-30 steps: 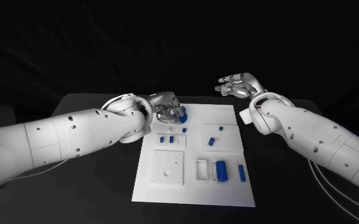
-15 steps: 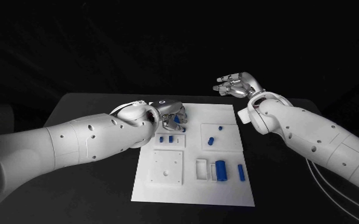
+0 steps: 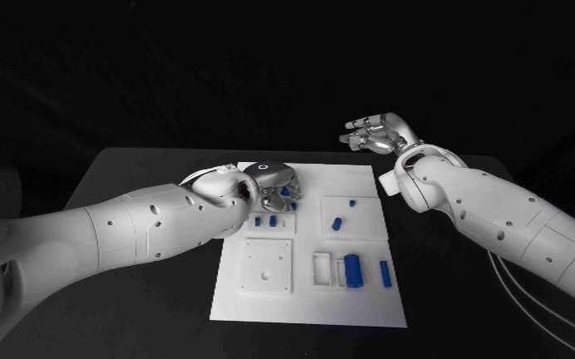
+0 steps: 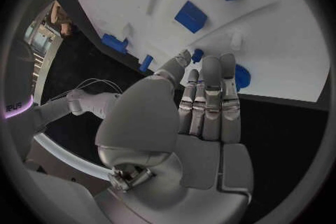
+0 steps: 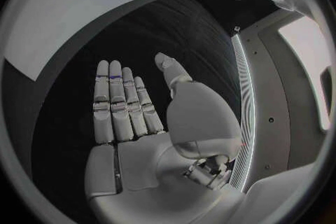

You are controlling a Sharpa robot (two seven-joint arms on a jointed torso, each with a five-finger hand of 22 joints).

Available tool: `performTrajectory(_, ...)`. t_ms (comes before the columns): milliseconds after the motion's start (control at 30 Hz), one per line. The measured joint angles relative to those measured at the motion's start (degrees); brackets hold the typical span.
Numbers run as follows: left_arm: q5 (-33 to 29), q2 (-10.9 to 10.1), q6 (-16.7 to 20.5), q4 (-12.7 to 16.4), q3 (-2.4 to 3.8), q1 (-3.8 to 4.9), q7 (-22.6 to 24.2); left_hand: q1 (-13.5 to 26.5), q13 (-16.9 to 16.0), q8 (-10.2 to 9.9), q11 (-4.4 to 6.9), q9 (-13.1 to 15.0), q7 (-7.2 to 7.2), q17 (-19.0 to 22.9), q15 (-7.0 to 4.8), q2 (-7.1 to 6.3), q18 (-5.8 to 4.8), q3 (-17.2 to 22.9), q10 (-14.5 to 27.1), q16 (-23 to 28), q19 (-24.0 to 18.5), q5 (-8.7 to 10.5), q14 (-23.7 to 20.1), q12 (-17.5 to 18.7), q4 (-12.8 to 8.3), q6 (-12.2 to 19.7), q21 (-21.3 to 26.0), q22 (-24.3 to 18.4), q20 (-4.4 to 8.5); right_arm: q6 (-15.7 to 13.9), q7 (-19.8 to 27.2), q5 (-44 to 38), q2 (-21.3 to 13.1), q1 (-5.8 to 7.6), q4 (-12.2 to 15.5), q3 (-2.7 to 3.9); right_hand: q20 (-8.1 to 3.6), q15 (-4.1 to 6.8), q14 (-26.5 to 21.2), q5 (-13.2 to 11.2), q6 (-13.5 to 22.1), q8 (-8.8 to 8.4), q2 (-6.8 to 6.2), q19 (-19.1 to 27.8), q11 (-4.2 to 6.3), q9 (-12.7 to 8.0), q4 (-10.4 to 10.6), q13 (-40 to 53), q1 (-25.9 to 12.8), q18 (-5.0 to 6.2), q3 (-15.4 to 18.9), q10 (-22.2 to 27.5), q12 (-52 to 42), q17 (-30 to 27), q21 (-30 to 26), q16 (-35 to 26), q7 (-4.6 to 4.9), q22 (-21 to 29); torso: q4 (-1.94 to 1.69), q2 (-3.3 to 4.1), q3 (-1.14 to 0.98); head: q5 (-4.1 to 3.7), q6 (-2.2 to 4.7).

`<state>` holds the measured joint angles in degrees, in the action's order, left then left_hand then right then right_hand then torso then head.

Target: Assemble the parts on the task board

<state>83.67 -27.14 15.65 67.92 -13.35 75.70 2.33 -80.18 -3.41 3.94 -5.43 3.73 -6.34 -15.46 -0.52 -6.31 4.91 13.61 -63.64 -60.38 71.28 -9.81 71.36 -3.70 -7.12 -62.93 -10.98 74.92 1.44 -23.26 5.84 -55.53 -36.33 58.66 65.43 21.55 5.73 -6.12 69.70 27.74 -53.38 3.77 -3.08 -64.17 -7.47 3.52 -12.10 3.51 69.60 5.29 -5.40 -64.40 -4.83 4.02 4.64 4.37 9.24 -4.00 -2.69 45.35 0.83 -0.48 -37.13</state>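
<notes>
Left hand low over the far left part of the task board; right hand raised and holding nothing.

The left hand (image 3: 271, 186) slants down, its fingers (image 4: 210, 98) straight and together, tips near a round blue gear (image 4: 241, 77) on the smooth white task board (image 3: 360, 309); whether it touches, I cannot tell. The right hand (image 5: 136, 106), fingers straight, thumb apart, hangs over the black table (image 3: 144, 176) beyond the board's far right corner. Blue parts (image 3: 355, 270) lie beside the near recesses.
</notes>
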Motion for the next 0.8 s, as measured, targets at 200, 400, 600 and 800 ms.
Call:
performTrajectory(200,0.67,0.60,-0.02,-0.87,0.00,-0.58,0.46,-0.33,0.06,0.00,0.03,0.00,0.00,0.09,-0.20,0.29,-0.04,1.52,-0.03,-0.38,-0.32,0.00,0.21,0.00,-0.88,0.00,-1.88,0.00,0.32,0.00,0.02,0.01,0.03,0.00,0.02,0.00,0.00,0.00,0.00,0.00,0.00,0.00,0.00,0.00,0.00,0.00,0.00,0.00,0.00,0.00,0.00,0.00,0.00,0.00,0.00,0.00,0.00,0.00,0.01,-0.02,-0.02,0.00,-0.02)
performTrajectory(400,1.09,0.98,-0.06,-1.65,0.01,-0.87,0.74,0.05,0.05,0.00,0.60,0.00,0.00,0.09,-0.40,0.67,-0.05,2.91,-1.17,-0.87,-0.54,0.00,0.40,0.00,-1.05,0.00,-3.54,0.03,0.53,0.01,0.02,0.01,0.03,0.00,0.06,0.00,0.00,0.00,0.00,0.00,0.00,0.00,0.00,0.00,0.00,0.00,0.00,0.00,0.00,0.01,0.00,0.00,0.00,0.00,0.00,0.00,0.00,0.00,0.01,-0.02,-0.03,-0.05,-0.02)
performTrajectory(600,1.31,1.31,-0.07,-2.34,0.06,-0.98,0.91,0.50,0.05,0.00,0.64,0.00,-0.32,0.06,-0.41,1.11,0.80,4.14,-2.28,-1.27,-1.17,0.00,0.41,0.18,-1.13,-0.32,-5.45,0.19,0.52,0.02,0.03,0.02,0.09,0.00,0.07,0.00,0.00,0.00,0.00,0.00,0.00,0.00,0.00,0.00,0.00,0.00,0.00,0.01,0.00,0.00,0.00,0.00,0.00,0.01,0.00,0.00,0.00,-0.01,0.00,-0.02,-0.03,-0.11,-0.04)
performTrajectory(800,1.39,1.50,-0.07,-2.96,0.10,-1.03,1.06,0.36,0.05,0.00,0.73,0.00,-0.29,-0.12,-0.40,1.74,0.83,4.92,-3.00,-2.04,-1.58,0.00,0.81,0.18,-0.80,-0.35,-7.39,0.17,0.51,0.04,0.03,0.02,0.22,0.00,0.03,0.00,0.00,0.00,0.00,0.00,0.00,0.00,0.00,0.00,0.00,0.00,0.00,0.01,0.00,0.00,0.00,0.00,0.00,0.01,0.00,0.00,0.00,-0.01,-0.02,-0.02,-0.02,-0.12,-0.06)
